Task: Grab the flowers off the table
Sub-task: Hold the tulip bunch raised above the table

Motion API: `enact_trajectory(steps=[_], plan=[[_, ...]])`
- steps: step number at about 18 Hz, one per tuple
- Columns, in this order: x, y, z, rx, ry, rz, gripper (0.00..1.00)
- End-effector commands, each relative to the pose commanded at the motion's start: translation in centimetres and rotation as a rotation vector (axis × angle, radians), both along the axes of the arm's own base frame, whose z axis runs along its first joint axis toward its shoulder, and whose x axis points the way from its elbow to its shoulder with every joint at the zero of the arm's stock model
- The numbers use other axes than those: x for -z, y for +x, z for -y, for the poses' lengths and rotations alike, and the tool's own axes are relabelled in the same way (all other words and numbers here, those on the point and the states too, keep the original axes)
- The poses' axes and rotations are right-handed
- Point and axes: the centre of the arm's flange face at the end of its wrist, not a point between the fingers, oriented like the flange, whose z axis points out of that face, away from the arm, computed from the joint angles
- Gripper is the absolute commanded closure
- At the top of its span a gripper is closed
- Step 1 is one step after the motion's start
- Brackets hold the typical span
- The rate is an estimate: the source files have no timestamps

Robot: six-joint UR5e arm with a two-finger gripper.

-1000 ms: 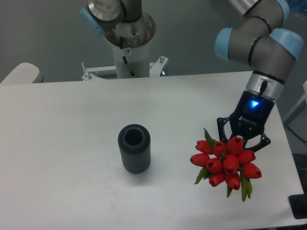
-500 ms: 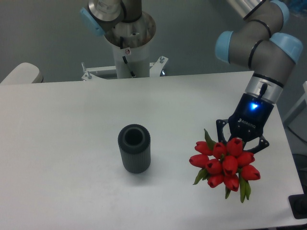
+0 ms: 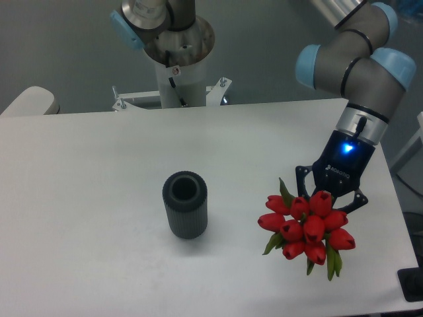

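The flowers [image 3: 306,226], a bunch of red tulip buds with green leaves, hang over the right part of the white table [image 3: 99,185]. The buds point toward the camera and hide the stems. My gripper [image 3: 329,197] sits right behind the bunch, black with a blue light, and its fingers close around the bunch from behind. The fingertips are covered by the buds. The bunch looks lifted off the tabletop.
A dark grey ribbed cylinder vase [image 3: 185,204] stands upright near the table's middle, left of the flowers. The arm's base column [image 3: 175,59] rises behind the far edge. The table's right edge lies close to the gripper.
The gripper and the flowers have drifted slightly left and a little toward the camera together. The vase has not moved.
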Motion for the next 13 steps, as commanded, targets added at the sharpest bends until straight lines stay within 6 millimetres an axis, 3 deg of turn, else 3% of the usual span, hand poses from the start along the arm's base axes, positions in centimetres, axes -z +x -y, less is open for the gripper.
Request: enact_trajectory(steps=[13], plan=[[-0.15,0.12,-0.1,0.007,0.006,-0.005,0.9]])
